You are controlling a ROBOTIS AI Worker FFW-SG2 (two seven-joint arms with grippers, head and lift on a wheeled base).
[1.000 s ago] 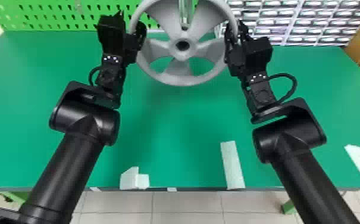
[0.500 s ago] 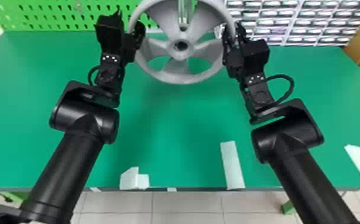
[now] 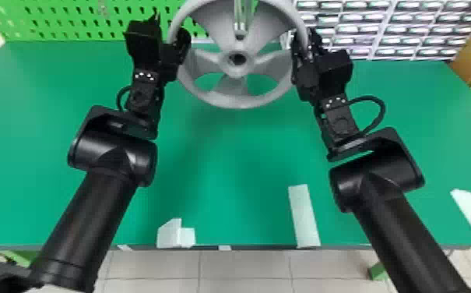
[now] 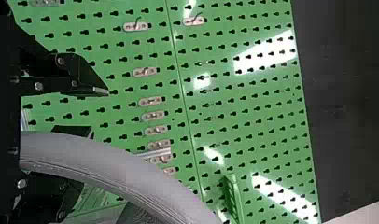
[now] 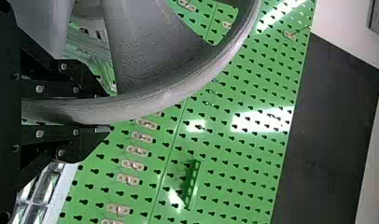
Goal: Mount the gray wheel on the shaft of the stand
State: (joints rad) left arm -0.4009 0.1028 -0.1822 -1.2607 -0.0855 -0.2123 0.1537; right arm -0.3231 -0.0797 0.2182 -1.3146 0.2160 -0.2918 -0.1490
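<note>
The gray wheel is held up over the far part of the table, its hub facing the head camera. Just above the hub, between two spokes, the metal stand shows behind it. My left gripper is at the wheel's left side, closed on the rim; in the left wrist view the rim passes between the fingers of the left gripper. On the right side my right gripper is shut on the rim; in the right wrist view both fingers of the right gripper meet the rim.
A green pegboard rises behind the table, with racks of small bins at the back right. White tape pieces lie near the table's front edge.
Over the last second, the wheel's lower rim has risen slightly in the head view. The right gripper has shifted slightly left with it; the left gripper has moved very little.
</note>
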